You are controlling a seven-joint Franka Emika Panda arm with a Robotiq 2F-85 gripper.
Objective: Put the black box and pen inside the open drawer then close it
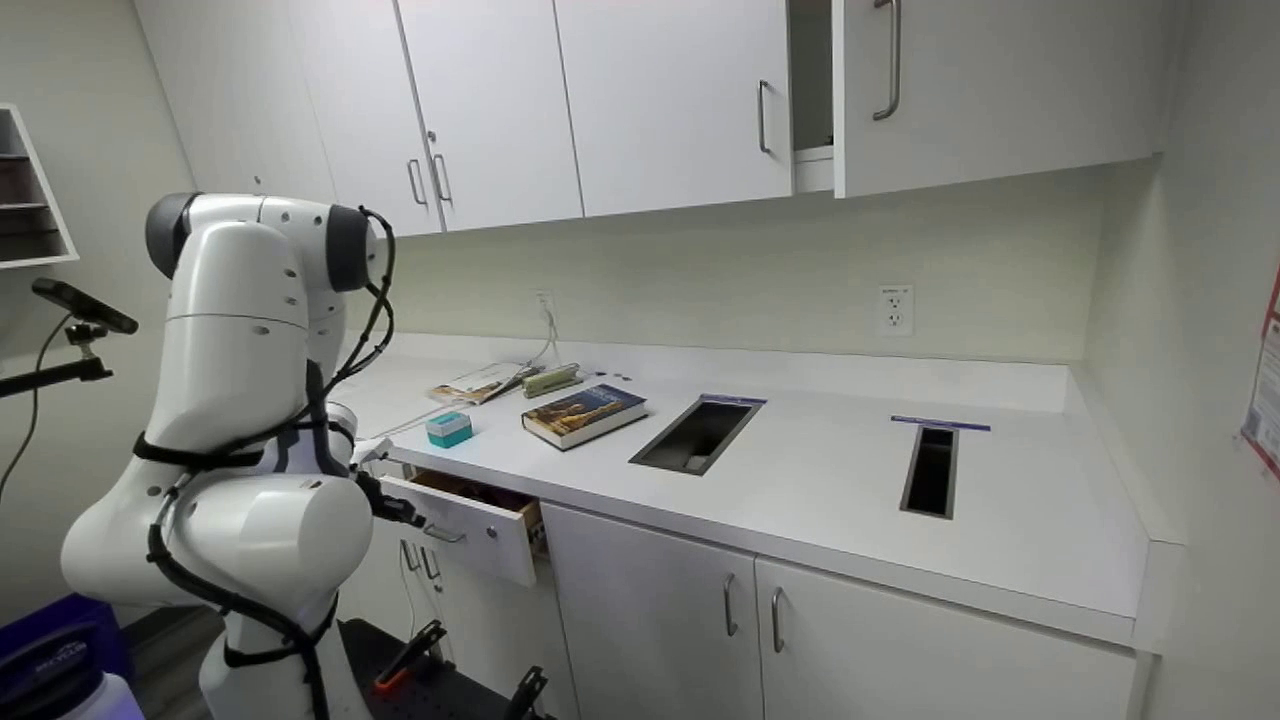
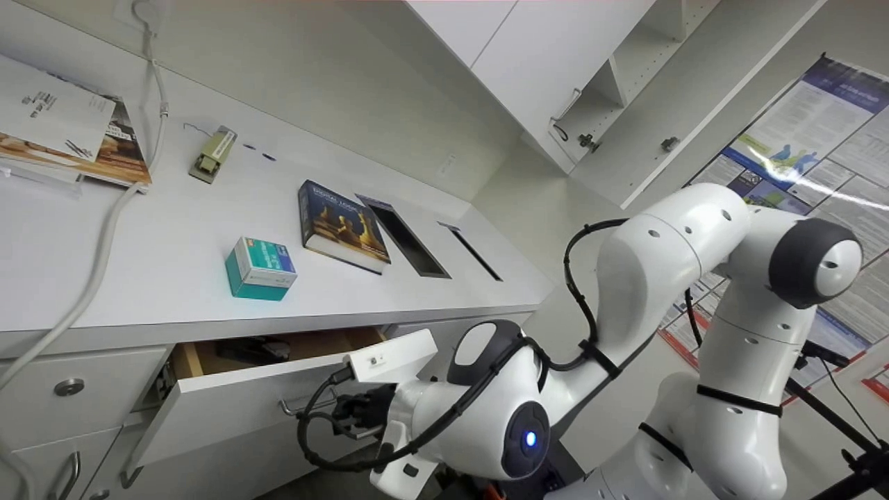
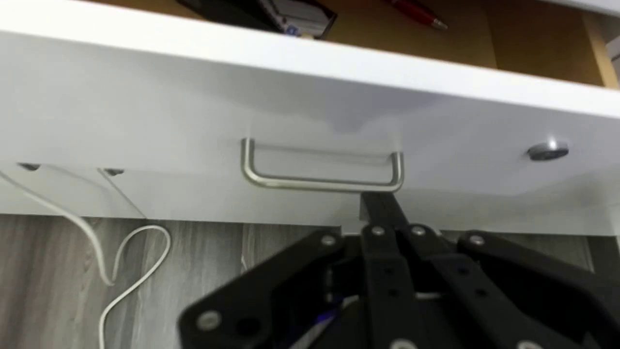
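The black box [image 2: 251, 350] and red pen [image 3: 417, 12] already lie inside the drawer [image 3: 290, 104]. Only closing it seems left; the pincer [image 3: 379, 206], drawn together, is near the handle [image 3: 319, 184]

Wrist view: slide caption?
Shut gripper near the handle of the open drawer, black box and red pen inside.
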